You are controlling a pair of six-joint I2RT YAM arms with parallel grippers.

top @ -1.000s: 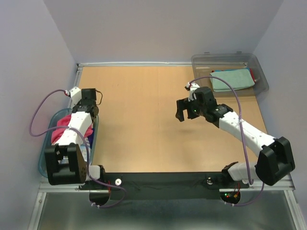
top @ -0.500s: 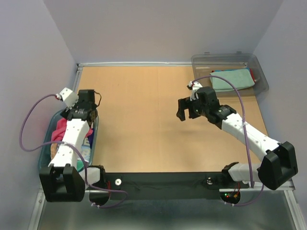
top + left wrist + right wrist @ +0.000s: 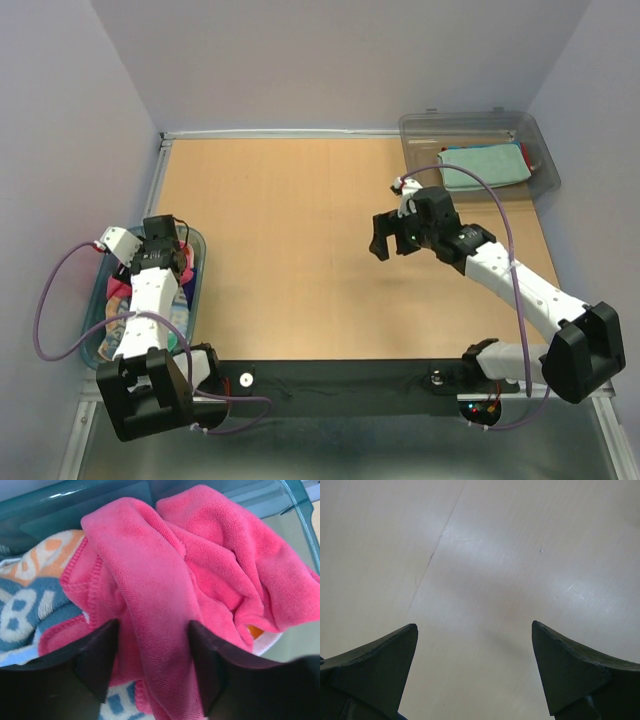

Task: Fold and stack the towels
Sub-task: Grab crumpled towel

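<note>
At the left, the left gripper (image 3: 152,640) is sitting in the blue-rimmed tub (image 3: 199,285), astride a raised fold of the pink towel (image 3: 200,555), which is lying on the striped towel (image 3: 30,595). Its 2 fingers are standing apart with cloth filling the gap, and I cannot tell whether they are squeezing it. Further right, the right gripper (image 3: 474,627) is hovering over the bare table (image 3: 290,220), jaws spread wide and holding nothing, while at the far right corner 1 teal towel (image 3: 485,165) is lying flat in the clear bin (image 3: 420,130).
</note>
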